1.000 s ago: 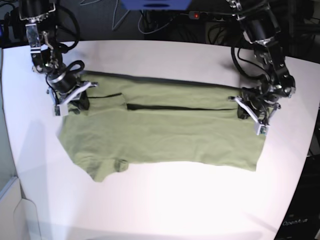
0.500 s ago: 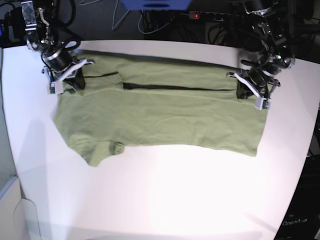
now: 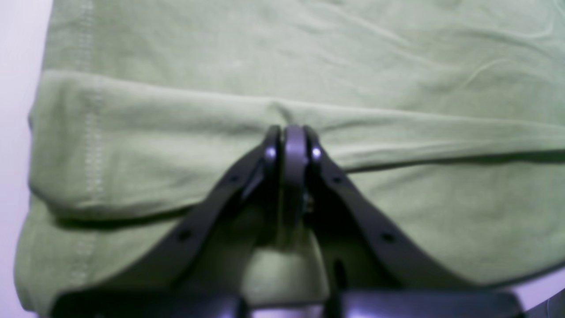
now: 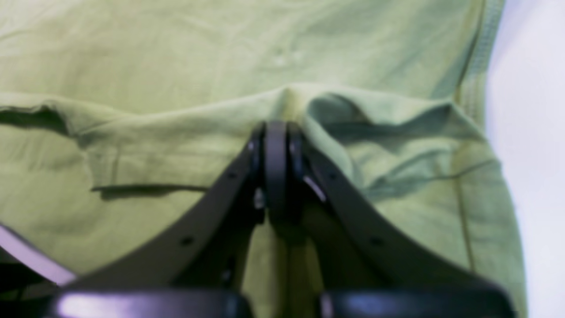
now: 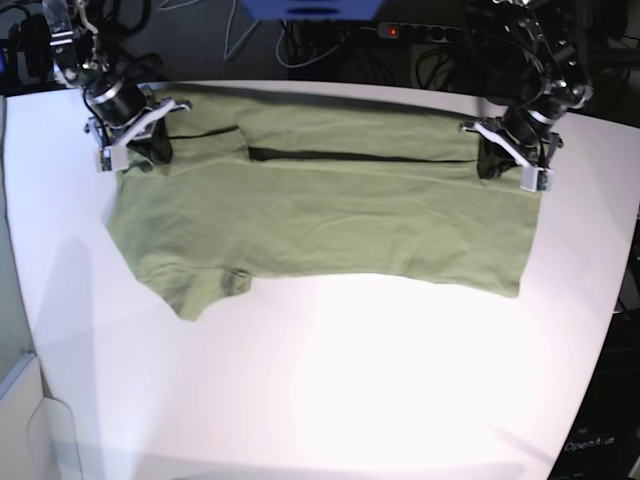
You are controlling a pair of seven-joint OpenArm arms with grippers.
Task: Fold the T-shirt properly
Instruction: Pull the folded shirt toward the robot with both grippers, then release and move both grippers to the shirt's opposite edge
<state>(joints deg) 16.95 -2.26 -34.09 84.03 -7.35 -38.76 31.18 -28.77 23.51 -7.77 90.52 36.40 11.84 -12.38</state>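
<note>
- The olive T-shirt (image 5: 320,225) lies spread across the far half of the white table (image 5: 330,400), its far edge doubled over toward the near side, one sleeve (image 5: 200,290) poking out at the near left
- Left gripper (image 5: 512,158) is pinched tight on the folded edge at the hem end; right gripper (image 5: 132,140) is clamped the same way at the shoulder end
- It looks light, limp cotton that will sag between the two grips and crease easily, so hold it taut and grip the doubled edge near the corners
- The tabletop looks smooth and bare, so the cloth should slide readily
- Behind the table it is dark, with cables (image 5: 300,45) and a small red light (image 5: 392,31)
</note>
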